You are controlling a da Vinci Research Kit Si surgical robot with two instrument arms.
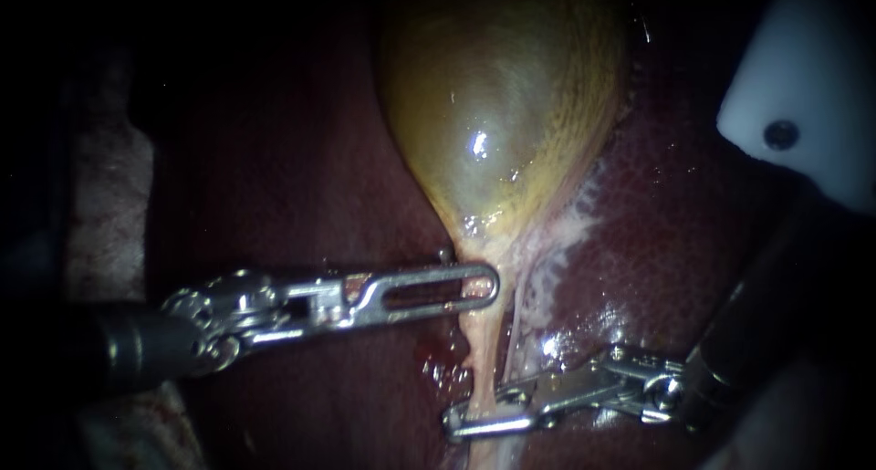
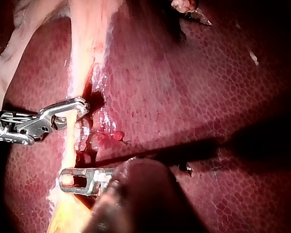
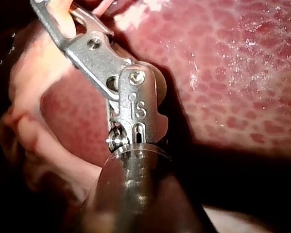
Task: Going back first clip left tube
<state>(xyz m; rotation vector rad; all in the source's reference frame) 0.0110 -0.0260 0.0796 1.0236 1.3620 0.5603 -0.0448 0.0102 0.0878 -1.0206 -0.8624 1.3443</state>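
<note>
So, in the endoscope view the gallbladder (image 1: pixel 497 114) sits up top, yellowish and shiny, and narrows down into the pale left tube (image 1: pixel 481 360), which runs over the dark red liver (image 1: pixel 675 251). A thinner pale strand (image 1: pixel 516 329) runs just beside that tube on its right. The robot's left instrument (image 1: pixel 488 283) comes in level from the left, and its slotted tip lies across the narrow neck right where the gallbladder turns into the tube. Honestly, no view shows whether it's gripping anything there. The right instrument (image 1: pixel 453 424) comes down from the upper right and meets the same tube further down. Its jaws show a narrow gap between them, so they're parted, with the tube crossing that gap. A white plastic piece (image 1: pixel 812 78) with a small dark hole pokes in at the upper right corner. From the left wrist camera, the left instrument (image 2: pixel 62 179) has its slotted tip right against the tube (image 2: pixel 87 53), and the right instrument (image 2: pixel 83 104) touches the tube a bit ahead of it. There's a wet red patch (image 2: pixel 109 136) on the liver (image 2: pixel 198 97) beside the tube, between the two tips. The right wrist camera is super close: the right instrument (image 3: pixel 48 12) reaches ahead into pale tissue (image 3: pixel 33 97), with mottled liver (image 3: pixel 232 73) off beside it.
</note>
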